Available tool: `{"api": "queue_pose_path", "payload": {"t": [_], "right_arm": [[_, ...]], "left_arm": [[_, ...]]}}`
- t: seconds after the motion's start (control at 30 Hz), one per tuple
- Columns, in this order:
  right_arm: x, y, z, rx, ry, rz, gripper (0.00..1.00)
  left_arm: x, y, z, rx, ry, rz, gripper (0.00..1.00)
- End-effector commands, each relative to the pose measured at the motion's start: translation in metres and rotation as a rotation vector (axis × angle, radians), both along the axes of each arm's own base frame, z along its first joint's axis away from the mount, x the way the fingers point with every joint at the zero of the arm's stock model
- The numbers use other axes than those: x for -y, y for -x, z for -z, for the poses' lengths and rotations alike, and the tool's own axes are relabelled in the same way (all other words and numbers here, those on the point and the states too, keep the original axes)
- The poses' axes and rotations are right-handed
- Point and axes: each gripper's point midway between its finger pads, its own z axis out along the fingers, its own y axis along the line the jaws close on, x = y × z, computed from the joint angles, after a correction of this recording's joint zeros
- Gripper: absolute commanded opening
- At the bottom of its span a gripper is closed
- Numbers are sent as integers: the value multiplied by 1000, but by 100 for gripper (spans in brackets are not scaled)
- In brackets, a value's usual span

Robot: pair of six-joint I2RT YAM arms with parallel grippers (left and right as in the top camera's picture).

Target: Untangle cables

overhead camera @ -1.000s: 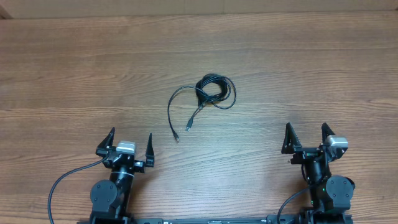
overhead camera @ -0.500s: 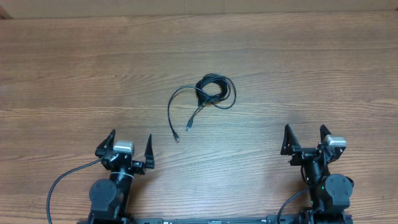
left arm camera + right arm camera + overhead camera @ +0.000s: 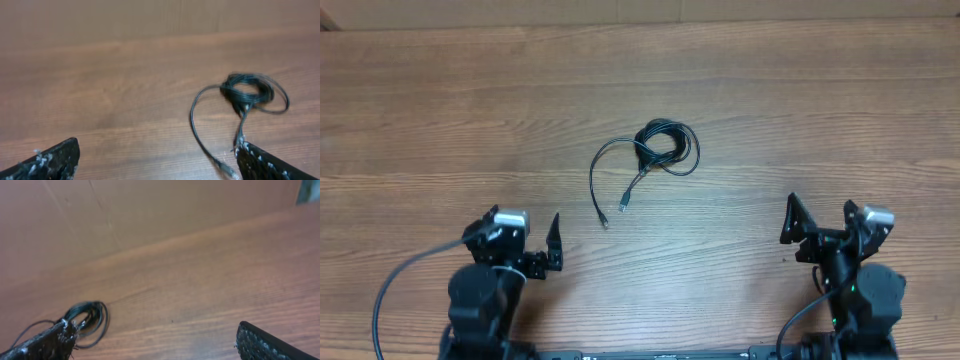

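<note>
The cables (image 3: 665, 146) lie as a small black coil in the middle of the wooden table. One loose strand (image 3: 594, 178) curves left from the coil, and two plug ends (image 3: 623, 203) rest below it. My left gripper (image 3: 516, 226) sits open near the front left, well short of the strand. My right gripper (image 3: 820, 206) is open at the front right, far from the coil. In the left wrist view the coil (image 3: 251, 90) is ahead to the right, with a plug (image 3: 228, 171) beside the right finger (image 3: 270, 164). In the right wrist view the coil (image 3: 88, 315) shows just behind the left finger (image 3: 46, 343).
The wooden table (image 3: 800, 100) runs to a light wall edge at the back (image 3: 640, 15). Thick black arm wires (image 3: 395, 290) loop beside each arm base at the front edge.
The left gripper has turned a little to the left and the right gripper has shifted slightly right. The cables have not moved.
</note>
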Motion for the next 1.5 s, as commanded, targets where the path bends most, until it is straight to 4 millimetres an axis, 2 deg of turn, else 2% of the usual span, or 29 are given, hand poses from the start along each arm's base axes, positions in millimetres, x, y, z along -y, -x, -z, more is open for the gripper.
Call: {"api": "queue_pose_path", "payload": {"t": [0.0, 0.27, 0.47, 0.57, 0.7, 0.8, 0.97, 1.2, 1.37, 1.47], "right_arm": [[3, -7, -16, -33, -9, 17, 100], [2, -30, -29, -241, -14, 10, 100], [-6, -44, -40, -398, -38, -34, 100], [-19, -50, -46, -414, -76, -100, 100], [-33, -62, -62, -347, -100, -181, 100], [-36, -70, -74, -285, -96, -203, 100], [-36, -75, -71, -346, -76, -209, 100], [-45, -88, -72, -518, -25, -208, 100], [-72, -94, -70, -634, 17, -269, 100], [-100, -104, -77, -586, -50, -389, 100]], "left_arm": [[-2, -8, -15, -48, 5, -19, 100], [12, -19, -17, -285, 18, 47, 99], [16, -13, -14, -417, 61, 41, 99], [19, -8, -12, -445, 109, 33, 100], [24, -7, -12, -457, 175, 23, 100], [28, -14, -20, -420, 203, 40, 100], [33, -28, -40, -360, 217, 65, 99], [21, -48, -43, -489, 158, -17, 100], [22, -50, -23, -634, 156, -36, 99], [22, -46, -10, -706, 175, -56, 100]]}}
